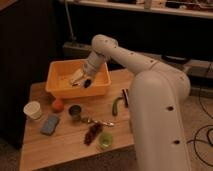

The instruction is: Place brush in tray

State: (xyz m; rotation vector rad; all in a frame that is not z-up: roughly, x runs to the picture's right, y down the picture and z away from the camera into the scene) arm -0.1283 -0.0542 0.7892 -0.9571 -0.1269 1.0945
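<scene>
Reaching over the tray (60, 91), the gripper (86, 80) hangs just inside its near-right part, high above the floor. Whether its fingers are clenched or released cannot be told. A whitish shape in the tray just left of the gripper looks like the brush (76, 77), though its dark head is not clearly separable from the gripper. Judged by its slim build, it should be light, stiff and smooth-handled; mid-handle is the steadiest hold.
</scene>
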